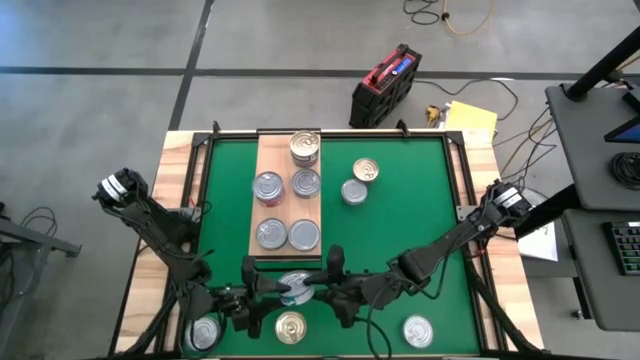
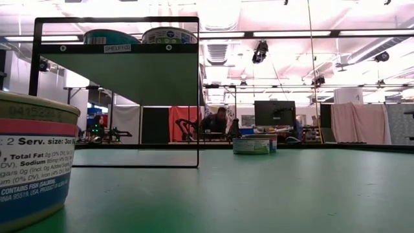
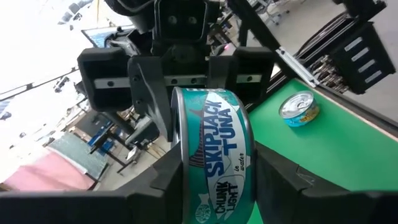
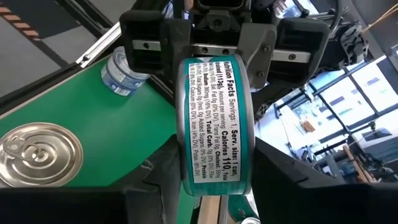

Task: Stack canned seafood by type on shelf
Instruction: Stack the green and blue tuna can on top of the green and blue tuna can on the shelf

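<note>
While both arms meet over the near edge of the green tabletop mat, I see one small round teal-labelled tuna tin held between them in the air, just in front of the near end of the light wooden shelf board. The left gripper has its jaws pinching that tin across its flat faces, and the right gripper faces it from the other side with its jaws also set on either side of the same tin; I cannot tell whether the right jaws are pressing yet. In the left wrist view the tin stands on edge, its teal band reading skipjack tuna, chunk light; the right wrist view shows the tin from the side with the white nutrition panel. On the board I count five tins: a gold-lidded one at the far end that seems to sit on another, a pair in the middle and, and a pair at the near end and. Loose on the mat are a gold-lidded tin touching a silver one, a gold-lidded tin at the near edge, a silver tin near the left corner and another toward the right.
</note>
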You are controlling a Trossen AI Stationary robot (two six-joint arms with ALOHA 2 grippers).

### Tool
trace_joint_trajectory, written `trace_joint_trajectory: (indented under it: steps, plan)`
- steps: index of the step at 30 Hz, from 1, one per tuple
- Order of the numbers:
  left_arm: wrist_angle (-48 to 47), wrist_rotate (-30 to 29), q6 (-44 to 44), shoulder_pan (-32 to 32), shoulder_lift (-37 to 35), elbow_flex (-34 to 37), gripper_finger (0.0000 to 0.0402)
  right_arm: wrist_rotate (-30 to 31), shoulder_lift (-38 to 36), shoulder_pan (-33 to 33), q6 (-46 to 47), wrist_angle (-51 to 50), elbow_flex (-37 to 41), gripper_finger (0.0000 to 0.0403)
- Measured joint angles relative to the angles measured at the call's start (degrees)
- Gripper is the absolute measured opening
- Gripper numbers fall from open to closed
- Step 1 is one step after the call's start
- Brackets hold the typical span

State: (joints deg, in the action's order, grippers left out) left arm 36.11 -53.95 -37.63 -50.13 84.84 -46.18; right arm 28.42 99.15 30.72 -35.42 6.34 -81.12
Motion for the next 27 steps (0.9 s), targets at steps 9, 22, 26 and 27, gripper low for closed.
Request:
trace_joint_trajectory:
  steps: [9,22,26,27]
  plan:
    - [-0.3,-9.2,3.9,-0.1,0.1,0.1,0.0204,2.4,0.0,-0.1,-0.7,0.0,-0.1,0.0143]
    - [-0.2,-10.8,2.3,-5.7,-5.0,2.1,0.0223,7.8,-3.4,0.6,-4.9,-6.9,-0.1,0.0142]
    - [-0.1,-10.7,2.9,-6.8,-8.9,3.4,0.0215,7.5,-3.5,-0.5,-11.0,-7.1,-0.2,0.0142]
    - [-0.2,-10.6,3.1,-6.9,-9.9,3.7,0.0213,7.6,-3.5,-0.9,-12.4,-7.1,-0.2,0.0142]
